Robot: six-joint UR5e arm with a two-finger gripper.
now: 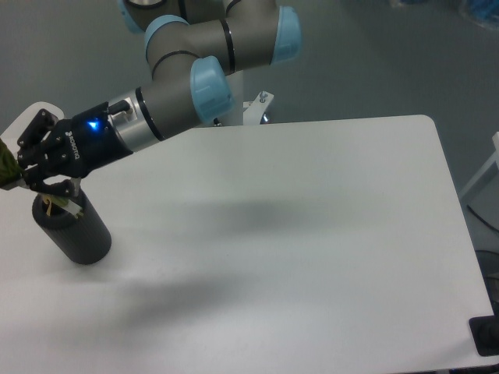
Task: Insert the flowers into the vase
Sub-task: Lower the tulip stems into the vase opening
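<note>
The vase (76, 231) is a matte black cylinder standing on the table's left side, leaning slightly, its mouth at the upper left. My gripper (30, 165) hovers right above that mouth, shut on the flowers. Of the flowers (6, 165), only a bit of green stem and leaf shows at the left edge of the frame; the red blooms are out of view. Pale stem ends (56, 205) hang below the fingers, at the vase's mouth. I cannot tell whether they are inside the hole.
The white table (312, 234) ends at the right around x 600 and near the bottom of the frame. A metal bracket (255, 106) sits at the arm's base behind the table. A pale rounded object (31, 118) lies at the far left.
</note>
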